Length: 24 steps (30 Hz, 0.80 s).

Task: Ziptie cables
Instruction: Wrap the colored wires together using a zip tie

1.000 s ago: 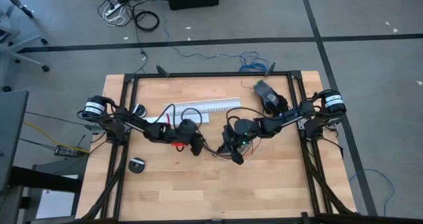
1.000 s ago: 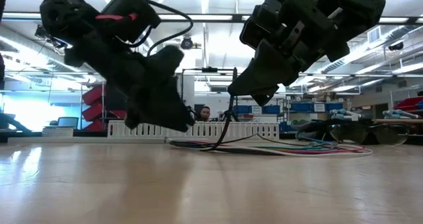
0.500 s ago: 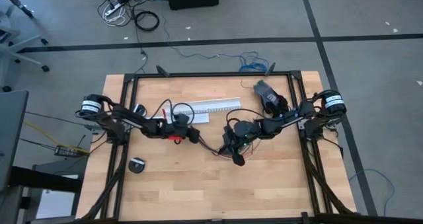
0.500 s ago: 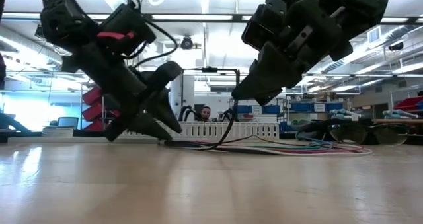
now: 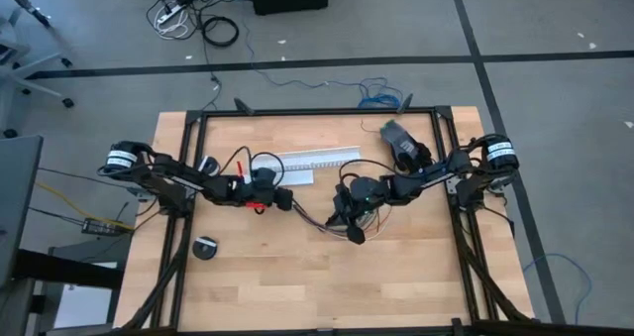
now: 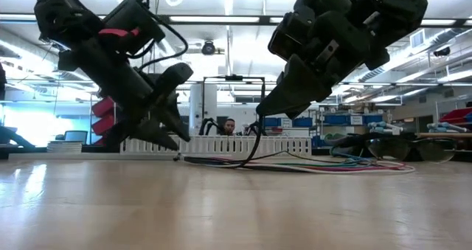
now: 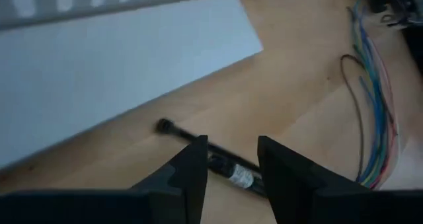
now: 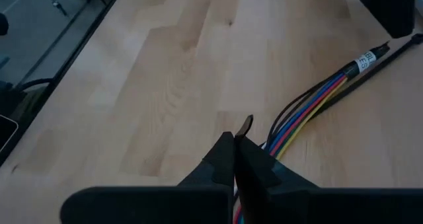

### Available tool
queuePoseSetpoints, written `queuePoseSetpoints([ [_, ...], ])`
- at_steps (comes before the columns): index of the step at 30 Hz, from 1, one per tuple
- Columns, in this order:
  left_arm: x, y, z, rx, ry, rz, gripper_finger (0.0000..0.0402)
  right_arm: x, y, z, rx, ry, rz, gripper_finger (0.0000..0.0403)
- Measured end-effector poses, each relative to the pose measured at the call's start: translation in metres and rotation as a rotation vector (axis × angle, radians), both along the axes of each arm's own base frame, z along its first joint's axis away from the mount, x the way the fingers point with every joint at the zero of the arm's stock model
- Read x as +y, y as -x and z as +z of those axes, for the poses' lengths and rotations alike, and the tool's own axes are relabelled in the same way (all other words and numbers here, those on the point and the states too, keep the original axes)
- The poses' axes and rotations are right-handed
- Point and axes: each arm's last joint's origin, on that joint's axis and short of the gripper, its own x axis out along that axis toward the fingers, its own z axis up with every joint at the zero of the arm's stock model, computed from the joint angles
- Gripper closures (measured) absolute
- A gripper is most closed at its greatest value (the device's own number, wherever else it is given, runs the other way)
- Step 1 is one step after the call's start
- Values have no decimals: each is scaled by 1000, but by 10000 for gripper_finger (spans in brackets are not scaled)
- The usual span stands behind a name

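Note:
The cables (image 8: 310,112), a bunch of thin coloured wires, lie on the table between my two grippers (image 5: 322,223). The ziptie (image 7: 228,171), a thin black strip, runs from my right gripper to the table. Its head end (image 7: 162,125) rests on the wood beside a white plate. My left gripper (image 7: 231,145) is open, one finger on each side of the ziptie and the cables' labelled end, a little above the table (image 6: 177,136). My right gripper (image 8: 234,139) is shut on the ziptie's other end, over the cables. My right gripper pinches the ziptie close to its plain end, and a short black tip (image 8: 246,125) sticks out past the fingertips. The fingers slant down from the table's right side. From them the strip (image 6: 254,139) curves down to the table and lies there.
A long white slotted channel (image 5: 317,160) and a flat white plate (image 7: 119,65) lie just beyond the left gripper. A round black part (image 5: 205,248) sits near the left rail, and a dark object (image 5: 401,138) sits at the far right. Bare wood lies toward the near edge.
My left gripper has gone toward the table's far edge and a little to the left, nearer the white channel, and has rolled about its own pointing line. Its finger gap looks unchanged. The ziptie and cables lie as before.

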Motion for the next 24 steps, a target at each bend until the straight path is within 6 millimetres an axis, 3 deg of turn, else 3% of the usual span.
queuePoseSetpoints([
  [11,-1,5,-5,48,110,61,276,0,0,0,-3,6,5,403],
  [24,9,4,-5,33,98,108,276,0,-1,2,-24,11,28,402],
])
